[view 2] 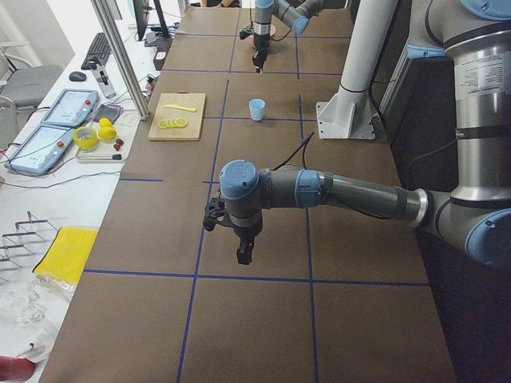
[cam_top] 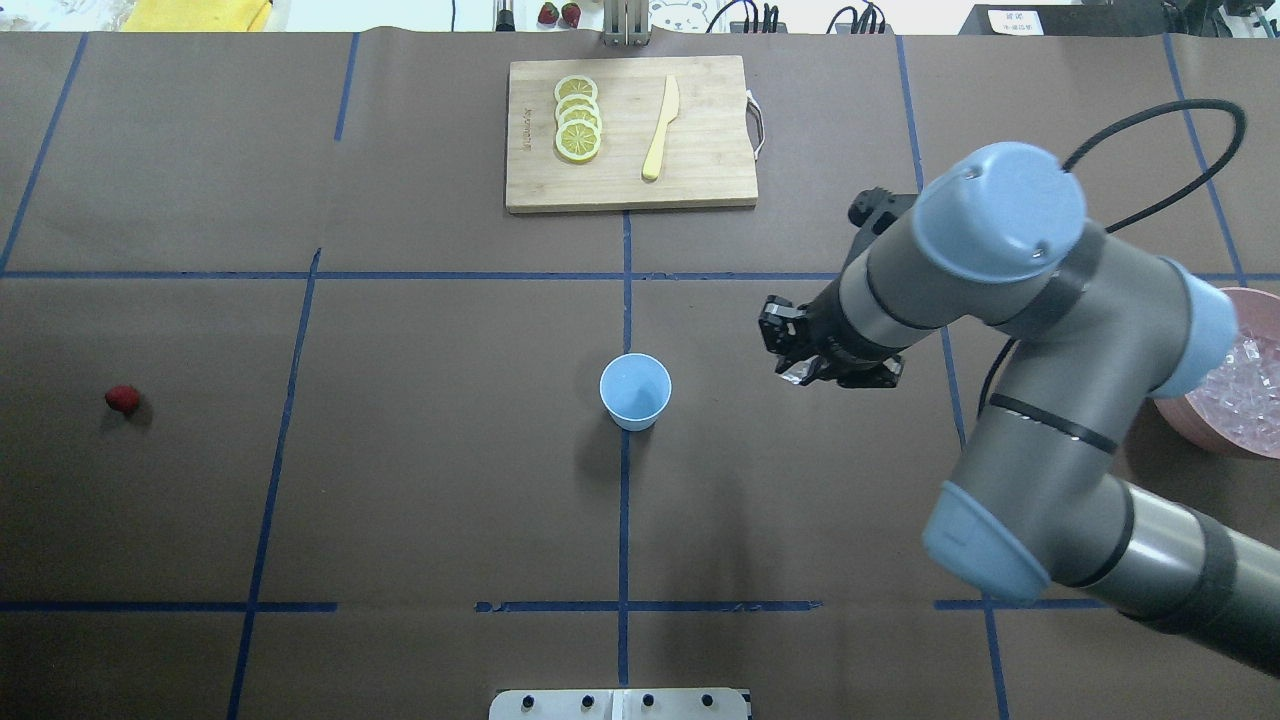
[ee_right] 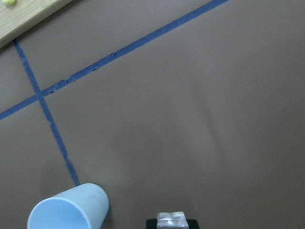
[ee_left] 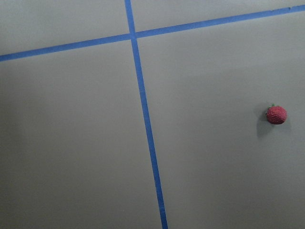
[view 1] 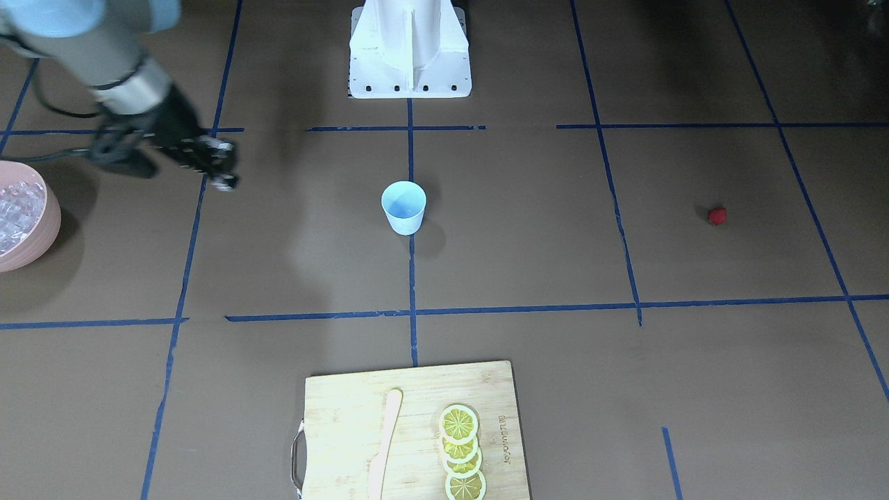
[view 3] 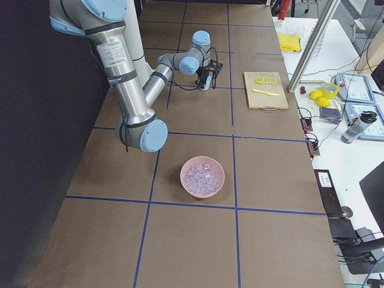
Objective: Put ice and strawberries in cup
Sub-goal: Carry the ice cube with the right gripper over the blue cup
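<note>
The light blue cup [cam_top: 635, 391] stands upright at the table's middle and looks empty; it also shows in the front view [view 1: 403, 207] and the right wrist view [ee_right: 66, 212]. My right gripper [cam_top: 797, 362] hangs above the table to the cup's right, shut on one clear ice cube [ee_right: 171, 220]. The heap of ice [cam_top: 1245, 395] lies in a pink bowl [cam_top: 1195, 430] at the far right. The red strawberry [cam_top: 122, 400] lies alone at the far left, also in the left wrist view [ee_left: 276, 115]. My left gripper [view 2: 243, 252] shows only in the exterior left view; it is wide open.
A wooden cutting board [cam_top: 700, 170] with several lemon slices [cam_top: 577, 118] and a wooden knife [cam_top: 660, 130] lies at the far edge. The robot's white base [view 1: 410, 52] stands at the near edge. Blue tape lines cross the brown table.
</note>
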